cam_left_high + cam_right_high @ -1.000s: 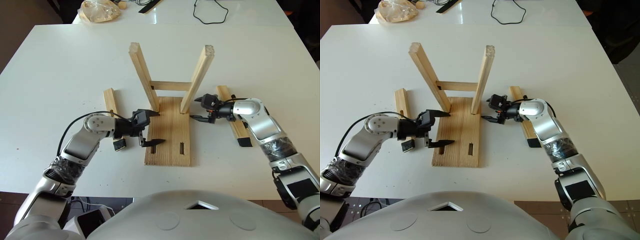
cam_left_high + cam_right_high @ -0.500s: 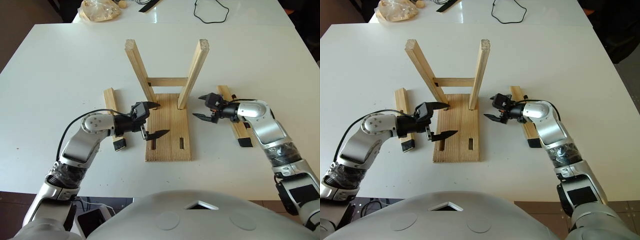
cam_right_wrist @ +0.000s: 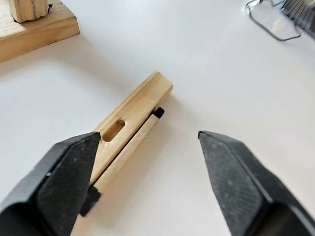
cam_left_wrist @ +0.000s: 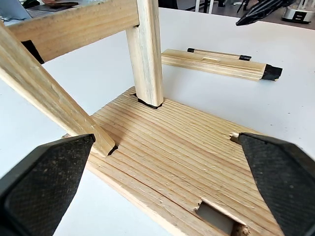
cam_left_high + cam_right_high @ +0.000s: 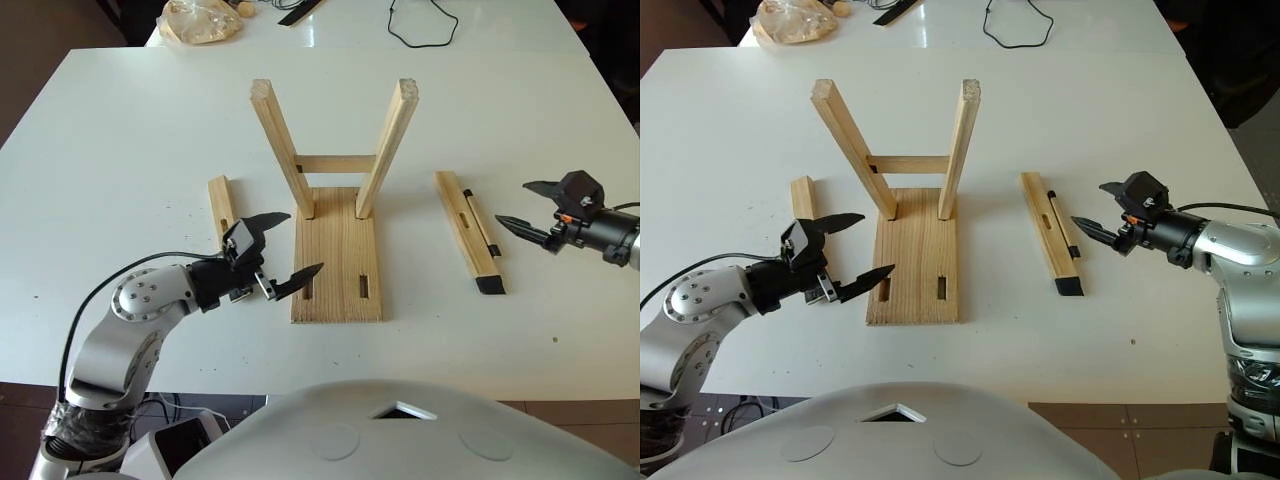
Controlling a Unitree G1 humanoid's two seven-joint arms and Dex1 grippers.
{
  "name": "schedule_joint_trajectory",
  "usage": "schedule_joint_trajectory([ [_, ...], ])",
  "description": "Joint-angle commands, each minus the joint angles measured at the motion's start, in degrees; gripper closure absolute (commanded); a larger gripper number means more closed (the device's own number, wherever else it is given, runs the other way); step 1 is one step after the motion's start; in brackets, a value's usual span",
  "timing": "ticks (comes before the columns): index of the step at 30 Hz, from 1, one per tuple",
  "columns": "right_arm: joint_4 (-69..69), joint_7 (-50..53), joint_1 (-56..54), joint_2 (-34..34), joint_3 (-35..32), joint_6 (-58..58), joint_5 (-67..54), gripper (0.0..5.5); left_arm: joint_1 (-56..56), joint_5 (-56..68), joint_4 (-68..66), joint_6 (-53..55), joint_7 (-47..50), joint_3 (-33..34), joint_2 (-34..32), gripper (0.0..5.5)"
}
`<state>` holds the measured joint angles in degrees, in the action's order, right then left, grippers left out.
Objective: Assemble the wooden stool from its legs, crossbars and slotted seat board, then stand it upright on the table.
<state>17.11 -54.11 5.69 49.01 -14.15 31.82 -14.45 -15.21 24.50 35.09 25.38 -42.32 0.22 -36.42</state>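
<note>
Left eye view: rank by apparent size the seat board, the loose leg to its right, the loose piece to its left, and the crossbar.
1. Flat slotted wooden seat board
2. Long loose wooden leg, black-tipped
3. Short wooden crossbar and left loose wooden piece: unranked, since the left gripper covers the piece's near end.

Seen from the head, the left gripper hides the near part of the left leg, and its lower finger covers part of the near-left slot in the board. At the wrists, a finger of the right gripper hides part of the right leg. The standing legs, their crossbar and the board run past the picture's edge. Far off, the bag and cable are cut off, and the bag's contents cannot be told.
</note>
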Motion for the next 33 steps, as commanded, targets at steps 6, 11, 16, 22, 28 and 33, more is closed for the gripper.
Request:
schedule_joint_trajectory([
  [6,-5.33,2.59,2.74,-1.69,3.7,2.81,-0.67,1.83,0.82,-2.73,-1.17,-0.57,1.44,-2.27,0.48,0.1],
  [11,-9.22,2.8,3.72,-1.82,4.13,1.23,-0.32,1.83,0.46,-4.18,-1.96,-1.24,2.0,-3.09,0.82,0.1],
  [16,-11.26,2.63,4.24,-2.02,4.85,0.4,-0.57,1.83,0.3,-4.67,-2.8,-1.67,2.38,-3.47,1.34,0.1],
  [22,-12.99,3.37,4.1,-2.92,6.61,-0.53,-0.5,2.1,0.71,-5.17,-3.81,-1.95,2.42,-3.51,1.22,0.1],
  [28,-13.5,3.03,5.57,-2.97,7.28,-0.91,-0.92,3.04,0.5,-5.73,-3.89,-1.91,2.67,-3.7,1.25,0.1],
  [33,-14.76,2.99,6.32,-3.21,8.27,-0.87,-1.47,3.84,0.49,-6.36,-3.99,-1.84,3.32,-3.92,1.55,0.1],
])
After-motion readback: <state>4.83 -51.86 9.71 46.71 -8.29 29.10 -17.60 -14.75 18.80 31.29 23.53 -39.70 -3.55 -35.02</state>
